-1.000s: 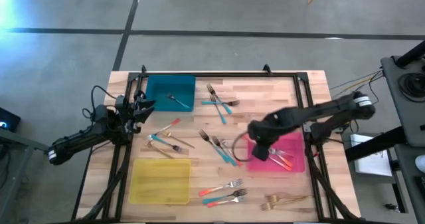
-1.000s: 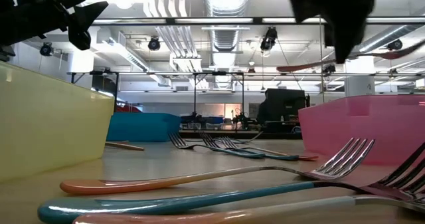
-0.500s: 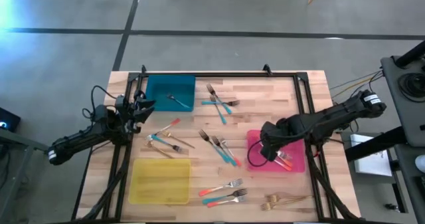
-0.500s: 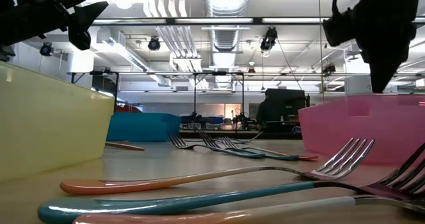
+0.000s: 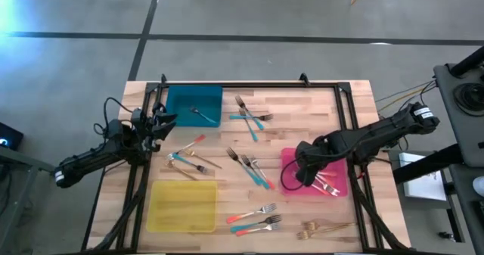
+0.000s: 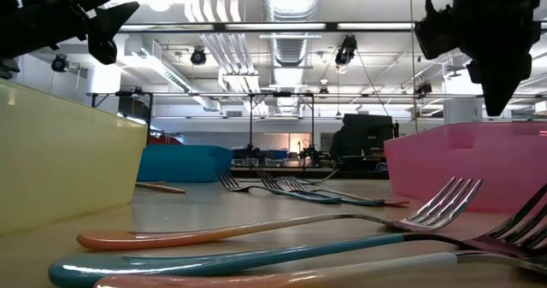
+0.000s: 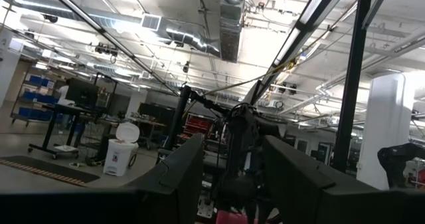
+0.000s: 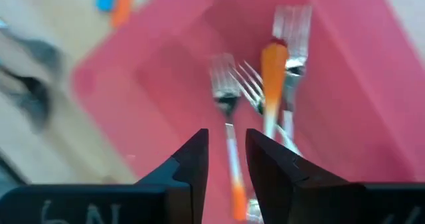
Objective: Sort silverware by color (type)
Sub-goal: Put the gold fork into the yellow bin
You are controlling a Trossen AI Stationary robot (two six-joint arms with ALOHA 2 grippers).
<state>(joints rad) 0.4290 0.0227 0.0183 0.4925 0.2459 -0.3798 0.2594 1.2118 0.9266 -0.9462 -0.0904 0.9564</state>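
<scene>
Pink tray (image 5: 338,164) — several coral-handled forks (image 8: 273,71) are seen lying in it, directly under the right hand (image 5: 306,173). Right hand: held just above the tray, fingers (image 8: 192,159) parted with a narrow gap; nothing is gripped, and the forks are apart from it.

Left hand (image 5: 160,123): parked at the table's (image 5: 302,104) left edge beside the teal tray (image 5: 181,104), fingers spread, empty.

Teal tray — one fork (image 5: 201,114) inside. Yellow tray (image 5: 181,206). Other forks are scattered on the table — teal, coral and gold (image 5: 321,227).
</scene>
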